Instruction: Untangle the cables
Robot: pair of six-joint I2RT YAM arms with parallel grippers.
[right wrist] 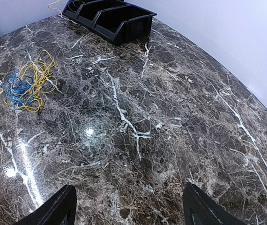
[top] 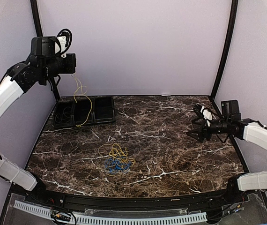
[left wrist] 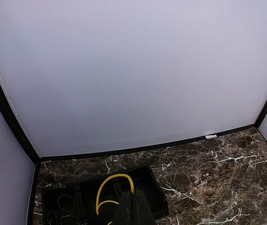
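Note:
A tangle of yellow cable [top: 118, 151] and blue cable [top: 114, 164] lies on the marble table, front of centre. It also shows far left in the right wrist view, yellow [right wrist: 40, 75] and blue [right wrist: 15, 89]. My left gripper [top: 73, 69] is raised high at the back left, shut on another yellow cable [top: 81, 96] that hangs down into the black tray [top: 104, 115]. In the left wrist view the shut gripper [left wrist: 134, 206] pinches the looped yellow cable [left wrist: 109, 180]. My right gripper [top: 193, 130] is open and empty at the right, fingers [right wrist: 54, 212] wide apart.
The black tray has three compartments at the back left of the table [left wrist: 156, 199]; its left compartment holds thin dark cord [left wrist: 63, 206]. The tray also shows at the top of the right wrist view [right wrist: 124, 23]. White walls enclose the back and sides.

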